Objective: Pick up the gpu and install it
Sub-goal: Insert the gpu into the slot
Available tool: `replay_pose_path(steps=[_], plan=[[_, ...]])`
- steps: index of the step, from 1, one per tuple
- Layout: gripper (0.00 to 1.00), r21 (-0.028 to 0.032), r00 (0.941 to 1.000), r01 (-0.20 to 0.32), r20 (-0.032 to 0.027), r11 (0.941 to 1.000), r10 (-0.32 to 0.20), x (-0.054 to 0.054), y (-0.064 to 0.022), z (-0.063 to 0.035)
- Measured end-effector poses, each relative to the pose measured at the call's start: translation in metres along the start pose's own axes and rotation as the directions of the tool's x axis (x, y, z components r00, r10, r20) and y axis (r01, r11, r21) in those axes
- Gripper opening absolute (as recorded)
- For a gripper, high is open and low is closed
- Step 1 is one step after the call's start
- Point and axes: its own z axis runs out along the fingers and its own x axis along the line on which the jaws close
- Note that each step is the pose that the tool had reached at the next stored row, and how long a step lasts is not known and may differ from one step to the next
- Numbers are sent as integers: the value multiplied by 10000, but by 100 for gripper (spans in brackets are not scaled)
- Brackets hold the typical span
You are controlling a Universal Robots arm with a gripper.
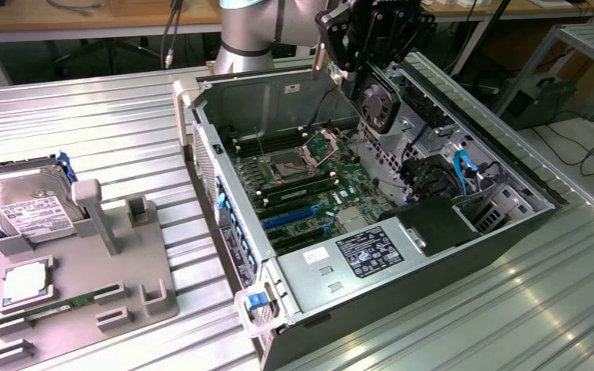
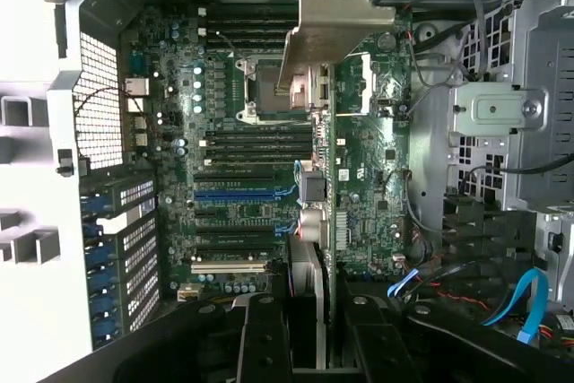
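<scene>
1. The gripper point(image 2: 318, 322) pinches the gpu point(image 2: 333, 177) edge-on between its fingers point(image 2: 265, 334).
2. The card hangs above the open case point(image 1: 276, 100), over the motherboard point(image 2: 224, 132).
3. The drive cage point(image 2: 511, 114) stands beside the card's edge, apart from it.
4. The tray point(image 1: 80, 297) sits at the exterior view's left, apart from the case.

Free room beneath the gpu point(image 2: 336, 24) down to the motherboard point(image 2: 233, 168) — drive cage point(image 2: 507, 114) alongside.

Silvery bracket point(image 2: 336, 15) on the gpu point(image 2: 331, 221), green motherboard point(image 2: 170, 132), blue cable point(image 2: 529, 302).
</scene>
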Motion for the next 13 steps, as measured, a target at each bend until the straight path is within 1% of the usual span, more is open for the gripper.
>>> replay_pose_path(steps=[4,6,7,11,13], plan=[[29,-4,10000,74,2,10000,-74,0,0,1],[29,-10,9996,278,9,9996,-278,-1,0,0],[29,-18,9989,477,16,9989,-477,0,0,0],[29,-35,9959,907,32,9959,-906,0,0,0],[29,-39,9946,1041,36,9946,-1041,0,0,0]])
